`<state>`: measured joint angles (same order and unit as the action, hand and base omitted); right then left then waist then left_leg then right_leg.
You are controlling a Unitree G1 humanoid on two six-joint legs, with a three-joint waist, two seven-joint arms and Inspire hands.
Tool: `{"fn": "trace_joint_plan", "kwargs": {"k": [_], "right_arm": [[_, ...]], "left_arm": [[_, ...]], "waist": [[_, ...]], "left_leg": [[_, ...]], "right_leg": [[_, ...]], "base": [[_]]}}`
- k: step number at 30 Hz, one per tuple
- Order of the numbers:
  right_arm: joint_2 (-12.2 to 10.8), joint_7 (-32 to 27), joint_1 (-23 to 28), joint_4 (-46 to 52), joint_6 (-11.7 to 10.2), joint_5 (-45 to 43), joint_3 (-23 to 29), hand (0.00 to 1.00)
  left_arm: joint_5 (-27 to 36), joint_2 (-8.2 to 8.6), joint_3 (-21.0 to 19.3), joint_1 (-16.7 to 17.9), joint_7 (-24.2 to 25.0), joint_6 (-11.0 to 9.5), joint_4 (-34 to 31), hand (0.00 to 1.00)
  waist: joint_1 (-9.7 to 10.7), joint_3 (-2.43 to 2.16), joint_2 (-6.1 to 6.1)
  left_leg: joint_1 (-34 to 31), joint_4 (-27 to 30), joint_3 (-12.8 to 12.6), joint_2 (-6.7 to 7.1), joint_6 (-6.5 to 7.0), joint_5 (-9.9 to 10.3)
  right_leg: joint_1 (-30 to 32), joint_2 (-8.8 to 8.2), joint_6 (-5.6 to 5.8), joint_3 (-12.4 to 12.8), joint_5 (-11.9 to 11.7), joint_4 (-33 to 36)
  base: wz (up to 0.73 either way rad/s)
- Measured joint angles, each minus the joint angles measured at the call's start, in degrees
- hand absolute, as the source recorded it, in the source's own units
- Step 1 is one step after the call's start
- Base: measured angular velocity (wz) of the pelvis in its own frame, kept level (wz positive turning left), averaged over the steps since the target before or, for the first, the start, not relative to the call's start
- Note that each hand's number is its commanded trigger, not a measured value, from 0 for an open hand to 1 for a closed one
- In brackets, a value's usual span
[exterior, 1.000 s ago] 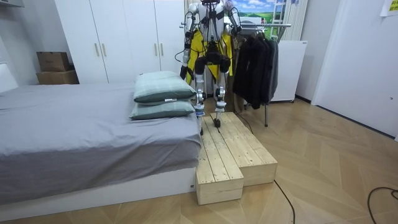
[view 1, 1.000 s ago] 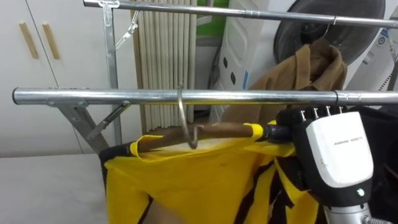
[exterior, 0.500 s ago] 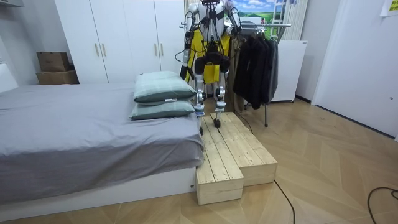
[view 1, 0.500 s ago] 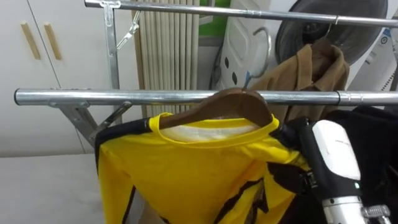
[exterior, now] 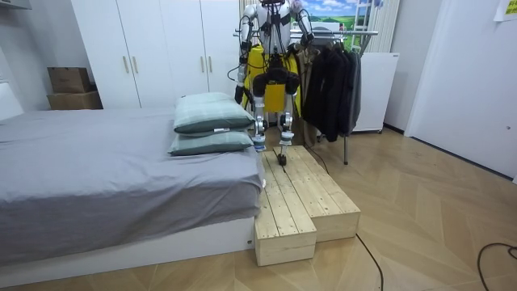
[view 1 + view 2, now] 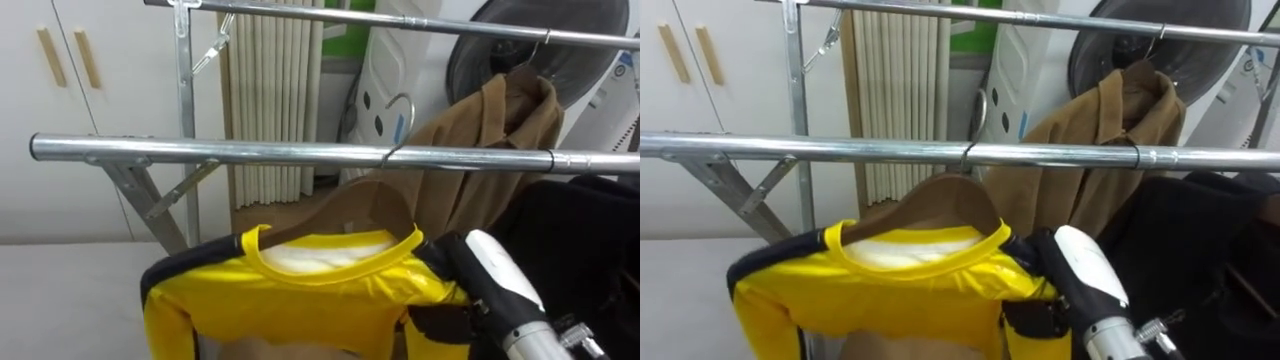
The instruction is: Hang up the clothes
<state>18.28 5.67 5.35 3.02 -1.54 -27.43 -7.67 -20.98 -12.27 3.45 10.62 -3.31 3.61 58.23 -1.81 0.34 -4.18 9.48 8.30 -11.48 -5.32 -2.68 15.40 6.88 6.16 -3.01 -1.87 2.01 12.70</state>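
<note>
A yellow shirt (image 6: 300, 290) with black trim hangs on a brown wooden hanger (image 6: 350, 205). The hanger's metal hook (image 6: 400, 115) reaches over the near steel rail (image 6: 200, 150) of the clothes rack. My right hand (image 6: 495, 275) comes in from the lower right with its white back turned up. Its dark fingers are closed at the shirt's right shoulder, over the hanger's end. In the room view I stand on a wooden platform (image 5: 299, 194), facing the rack, with the yellow shirt (image 5: 260, 69) in front of me.
A brown coat (image 6: 490, 130) hangs from the higher back rail (image 6: 400, 20). Dark clothes (image 6: 590, 230) crowd the near rail's right end. The rack's slanted brace (image 6: 150, 195) stands at the left, before white wardrobe doors (image 6: 60, 100). A bed (image 5: 97, 178) lies beside the platform.
The hanger turned to face me, then came down with the shirt until its hook reached over the rail. My right hand sank with it.
</note>
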Motion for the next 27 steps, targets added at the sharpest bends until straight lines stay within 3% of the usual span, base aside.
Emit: {"fn": "trace_joint_plan", "kwargs": {"k": [5,10,20,27], "right_arm": [[0.0,6.7,-0.6,-1.3,2.6,-0.2,0.1,1.00],[0.0,9.6,-3.2,-5.1,4.1,0.7,0.5,1.00],[0.0,12.7,-4.3,-8.5,4.1,1.4,2.5,1.00],[-0.2,12.4,-5.4,-11.3,4.1,2.6,2.6,1.00]], "left_arm": [[0.0,-0.04,-0.4,0.0,0.1,0.2,-0.3,0.00],[0.0,-0.04,-0.6,0.0,0.1,1.3,-0.8,0.00],[-1.1,0.21,-1.1,0.1,0.0,1.4,-0.9,0.00],[-1.0,0.22,-1.2,0.1,0.0,1.3,-0.9,0.00]], "waist": [[0.0,0.44,-0.28],[0.0,0.11,-0.72],[-0.2,-0.45,-0.60],[-0.2,-0.28,-0.44]], "left_leg": [[0.0,0.0,0.0,-0.01,0.06,0.0],[0.0,0.0,0.2,0.00,0.06,0.0],[0.1,0.5,1.1,0.05,0.09,0.0],[0.1,0.5,1.1,0.18,0.10,0.0]], "right_leg": [[0.1,0.00,0.03,0.0,0.0,0.0],[0.0,-0.08,0.02,-0.2,0.0,-0.1],[-1.1,-0.96,0.04,-1.5,-0.3,-1.0],[-1.3,-0.71,0.16,-1.4,-0.3,-1.2]], "base": [[0.00],[0.01],[0.05],[0.00]]}}
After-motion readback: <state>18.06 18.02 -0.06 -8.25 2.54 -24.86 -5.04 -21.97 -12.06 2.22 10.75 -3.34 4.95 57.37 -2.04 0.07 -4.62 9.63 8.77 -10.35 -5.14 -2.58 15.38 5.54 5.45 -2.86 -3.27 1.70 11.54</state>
